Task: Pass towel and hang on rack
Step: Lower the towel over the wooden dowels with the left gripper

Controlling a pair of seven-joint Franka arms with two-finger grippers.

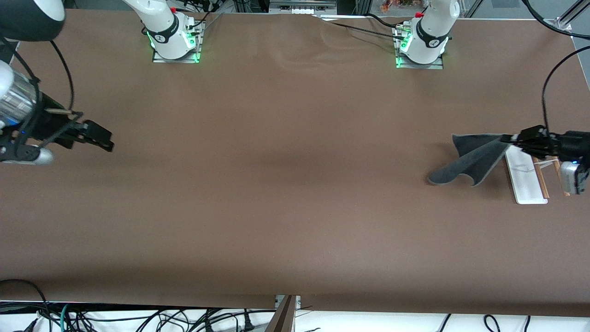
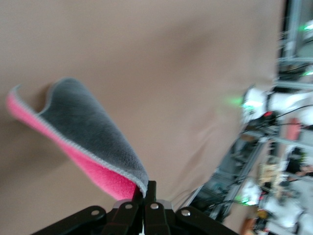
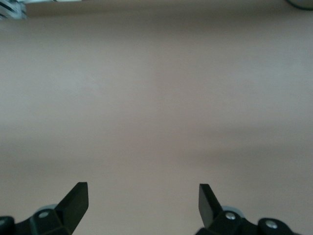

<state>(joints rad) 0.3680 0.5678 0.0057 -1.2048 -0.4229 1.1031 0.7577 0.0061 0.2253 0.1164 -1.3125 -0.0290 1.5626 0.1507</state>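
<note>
Here the left claw (image 1: 510,137) is pressed together on one corner of the towel (image 1: 474,159), held up over the rack (image 1: 525,177) at the left arm's end of the tabletop (image 1: 286,193). The towel hangs down from the grip, dark grey on one face with a pale stitched edge; the left wrist view shows its other face pink. The right claw (image 1: 103,140) moves, fingers spread and holding nothing, over bare tabletop at the right arm's end.
</note>
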